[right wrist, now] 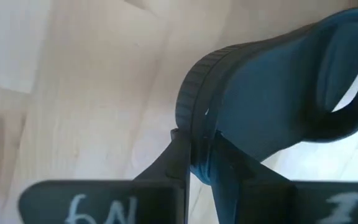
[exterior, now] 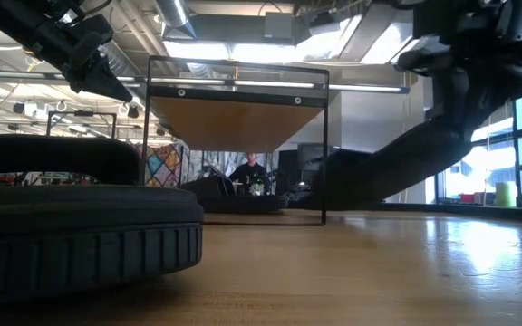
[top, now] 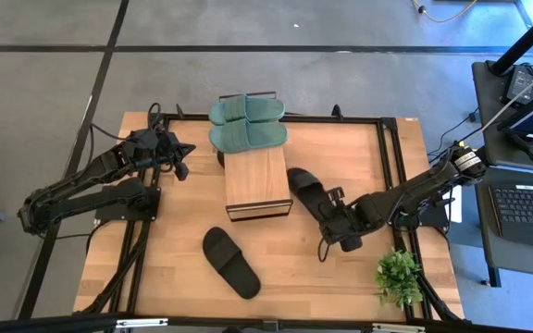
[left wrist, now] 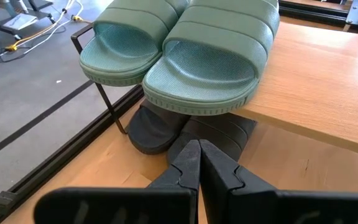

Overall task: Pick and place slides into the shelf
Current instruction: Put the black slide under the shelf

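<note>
The tabletop [top: 340,166] is light wood, edged by a black frame. The shelf [top: 257,180] stands near the middle of it, toward the far edge: a light plank top on thin black legs, and the low view shows the plank from underneath inside the black wire frame [exterior: 236,140].

Two sage green slides [top: 247,124] lie side by side on the shelf's far end, their toe ends hanging past the plank's edge; the left wrist view shows their ribbed straps and finely textured footbeds [left wrist: 210,62]. Beneath them, under the shelf, a black pair [left wrist: 188,130] rests on the tabletop.

A black slide on the table [top: 230,262] lies flat between the shelf and the near edge, its wide strap arched; in the low view its grooved sole edge fills the foreground [exterior: 80,240].

The held black slide [top: 309,189] sits just beside the shelf's right side, tilted off the wood. The right gripper [top: 334,216] is clenched on its rim, the fingers [right wrist: 178,158] pinching the matte rubber edge.

The left gripper [top: 181,155] hovers left of the shelf's far end, its fingers [left wrist: 188,165] pressed together on nothing.

A small green plant [top: 398,275] stands at the near right corner.
</note>
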`<state>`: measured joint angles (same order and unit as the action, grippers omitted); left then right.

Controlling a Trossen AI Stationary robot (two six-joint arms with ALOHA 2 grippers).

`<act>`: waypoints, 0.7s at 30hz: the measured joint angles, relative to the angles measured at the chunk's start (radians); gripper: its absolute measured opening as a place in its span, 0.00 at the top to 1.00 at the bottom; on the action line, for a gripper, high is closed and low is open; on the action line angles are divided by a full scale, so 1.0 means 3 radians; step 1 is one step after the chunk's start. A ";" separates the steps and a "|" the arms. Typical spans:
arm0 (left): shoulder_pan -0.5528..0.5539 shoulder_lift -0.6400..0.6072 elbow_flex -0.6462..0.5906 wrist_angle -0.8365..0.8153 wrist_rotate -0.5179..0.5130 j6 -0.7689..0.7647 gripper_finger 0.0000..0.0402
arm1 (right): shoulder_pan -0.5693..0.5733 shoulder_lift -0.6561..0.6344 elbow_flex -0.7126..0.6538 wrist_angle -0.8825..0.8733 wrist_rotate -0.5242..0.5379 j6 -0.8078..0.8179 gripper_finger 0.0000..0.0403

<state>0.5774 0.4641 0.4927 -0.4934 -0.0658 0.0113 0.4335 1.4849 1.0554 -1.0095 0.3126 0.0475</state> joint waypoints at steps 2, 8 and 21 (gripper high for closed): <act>0.0000 0.0001 0.0000 0.0000 0.0000 0.0000 1.00 | 0.0004 0.0000 0.0000 0.0108 -0.0003 -0.0207 0.90; 0.0000 0.0000 0.0000 0.0000 0.0001 0.0000 1.00 | -0.0012 0.0000 0.0001 0.0178 0.0000 -0.0875 0.90; 0.0000 0.0001 0.0001 -0.0004 0.0000 0.0000 1.00 | -0.0481 0.0003 -0.0393 0.0709 0.0021 -0.2417 0.90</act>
<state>0.5774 0.4644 0.4930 -0.4946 -0.0658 0.0113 0.2892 1.4857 0.9374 -0.7966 0.3188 -0.6777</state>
